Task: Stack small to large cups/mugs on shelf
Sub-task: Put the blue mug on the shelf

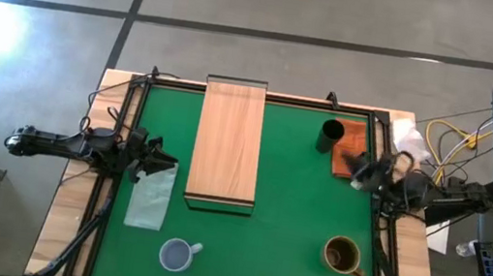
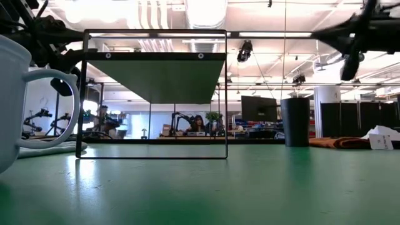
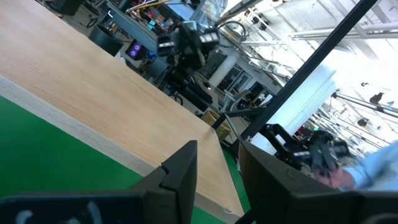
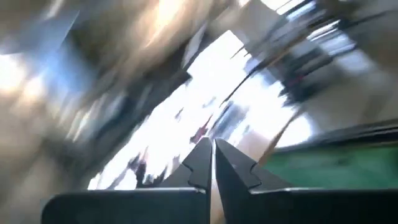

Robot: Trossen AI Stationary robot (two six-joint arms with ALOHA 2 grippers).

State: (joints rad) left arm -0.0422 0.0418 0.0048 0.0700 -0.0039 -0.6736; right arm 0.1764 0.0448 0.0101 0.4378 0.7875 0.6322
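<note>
The light-wood shelf [image 1: 227,143] lies lengthwise mid-table. The slim black cup [image 1: 330,135] stands upright at the far right, beside the orange-brown cloth [image 1: 356,140]; it also shows in the low view [image 2: 295,122]. The brown mug [image 1: 342,255] stands near the right front. The pale blue-grey mug [image 1: 176,255] stands near the front, left of centre, and looms at the left of the low view [image 2: 12,100]. My right gripper [image 1: 357,164] is shut and empty, up in the air over the orange cloth, near the black cup. My left gripper [image 1: 165,158] is open and empty, left of the shelf.
A pale green cloth [image 1: 152,194] lies flat left of the shelf, under my left gripper. A white crumpled thing [image 1: 410,138] and cables lie past the table's right edge. Bare green mat [image 1: 294,214] lies between the shelf and the brown mug.
</note>
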